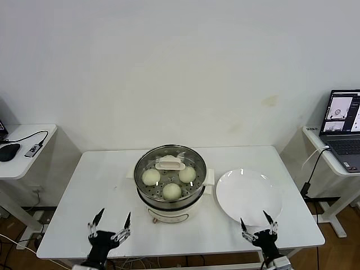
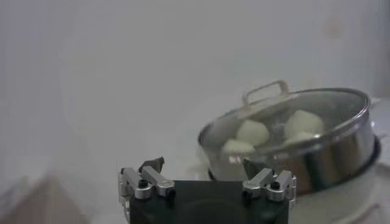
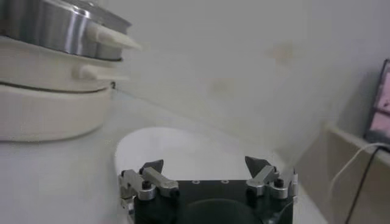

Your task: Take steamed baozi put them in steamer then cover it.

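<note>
The left claw (image 1: 111,222) hangs over the near-left edge of the bench (image 1: 101,185), fingers spread wide, gripping nothing. The right claw (image 1: 259,225) sits at the near-right edge, equally spread and empty, just short of the plate (image 1: 249,197).

The steamer (image 1: 170,183) stands at the middle of the bench: a round pot of shiny steel on a white base, with white side handles. The cover (image 1: 169,163), a clear glass disc with a metal rim and a cream rectangular handle, rests level on the steamer's rim. Through the glass 3 steamed baozi (image 1: 172,191) show plainly, smooth, round and cream-white, on the perforated tray; a 4th lies mostly hidden under the handle. In the left wrist view the cover (image 2: 286,115) domes over the steamed baozi (image 2: 253,131).

Just right of the steamer lies the plate, flat, round, glossy white, bare. The bench is white and smooth. Side desks flank it: the right 1 carries an open laptop (image 1: 343,132), the left 1 a dark mouse (image 1: 8,151) and cable.
</note>
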